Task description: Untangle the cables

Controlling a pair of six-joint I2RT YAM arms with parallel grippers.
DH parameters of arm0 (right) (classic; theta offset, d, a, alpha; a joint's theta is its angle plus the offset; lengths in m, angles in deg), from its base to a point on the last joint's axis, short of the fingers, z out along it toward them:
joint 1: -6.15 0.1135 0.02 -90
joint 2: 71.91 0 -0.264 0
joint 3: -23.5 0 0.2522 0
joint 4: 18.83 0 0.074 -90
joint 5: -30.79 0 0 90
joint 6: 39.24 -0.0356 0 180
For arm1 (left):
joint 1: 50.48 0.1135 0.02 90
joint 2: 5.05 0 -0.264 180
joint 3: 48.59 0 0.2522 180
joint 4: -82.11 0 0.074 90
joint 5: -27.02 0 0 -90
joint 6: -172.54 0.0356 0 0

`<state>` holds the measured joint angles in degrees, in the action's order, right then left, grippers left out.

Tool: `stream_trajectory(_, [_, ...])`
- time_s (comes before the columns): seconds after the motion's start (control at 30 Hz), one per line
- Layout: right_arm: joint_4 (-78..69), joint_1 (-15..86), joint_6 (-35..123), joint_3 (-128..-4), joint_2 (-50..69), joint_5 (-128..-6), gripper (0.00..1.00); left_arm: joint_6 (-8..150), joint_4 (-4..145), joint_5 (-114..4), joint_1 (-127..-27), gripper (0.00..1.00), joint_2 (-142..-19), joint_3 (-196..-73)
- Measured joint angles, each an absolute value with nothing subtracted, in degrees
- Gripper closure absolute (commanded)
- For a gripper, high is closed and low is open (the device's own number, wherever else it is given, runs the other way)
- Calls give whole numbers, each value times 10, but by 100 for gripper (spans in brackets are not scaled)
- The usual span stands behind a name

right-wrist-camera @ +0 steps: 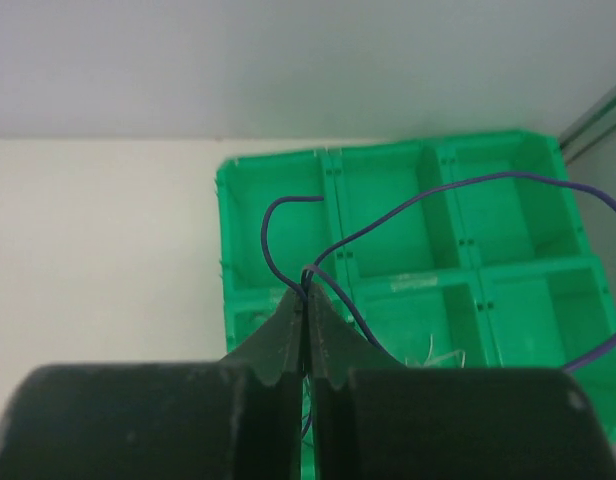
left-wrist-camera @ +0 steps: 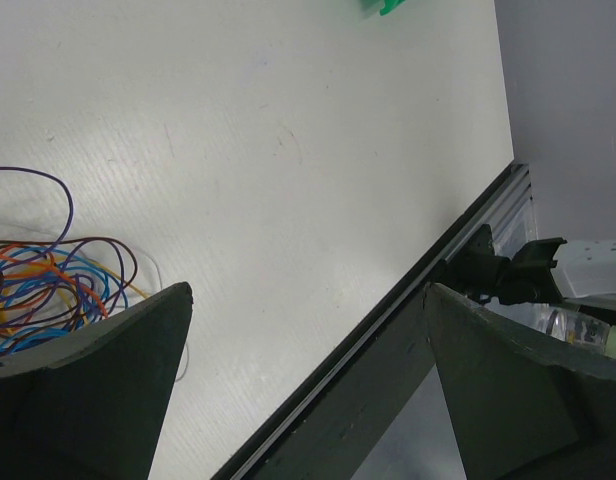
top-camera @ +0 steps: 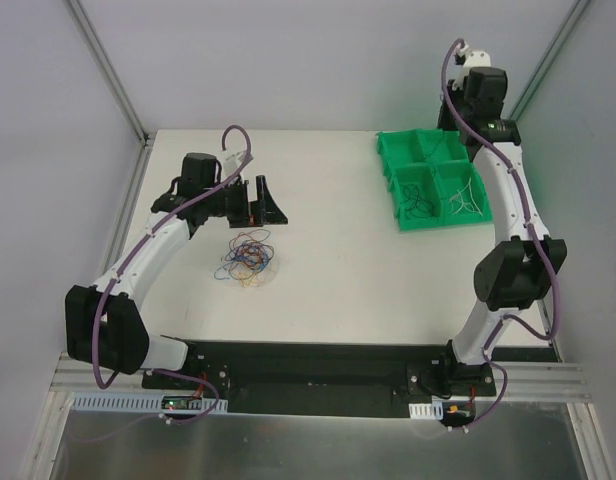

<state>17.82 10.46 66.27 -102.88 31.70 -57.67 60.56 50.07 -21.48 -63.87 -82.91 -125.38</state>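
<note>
Leftmost, in the top view, the left gripper [top-camera: 258, 203] hovers over the white table [top-camera: 338, 290] with its jaws spread wide and nothing between them. The cables [top-camera: 248, 257], a loose knot of blue, orange, red and yellow loops, lie on the table just nearer the arm bases than that gripper, apart from it. In the left wrist view the knot is cut off by the frame's left edge and partly hidden behind the left finger [left-wrist-camera: 98, 390].

Toward the right stands a green tray [top-camera: 393, 195] of open compartments. One near compartment holds a black wire [top-camera: 418, 197], and the one beside it holds pale wires [top-camera: 465, 200].

Rightmost, the right gripper [right-wrist-camera: 306, 300] is clamped on a blue wire [right-wrist-camera: 508, 174] above the tray, and the wire arcs out over the far compartments. A pale strip [right-wrist-camera: 413, 285] on the tray's middle divider bears marks too small to read. In the top view the right arm's wrist hides its fingers, and the held wire is too thin to make out.
</note>
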Motion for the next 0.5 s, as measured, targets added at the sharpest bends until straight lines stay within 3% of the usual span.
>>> stream_trajectory(0.23, [137,105,649,-880,327,-594,100,605,501,-214,-635,2,-842,-1254])
stream_trajectory(0.5, [141,109,609,-859,407,-630,100,588,501,-211,-631,5,-852,-1253])
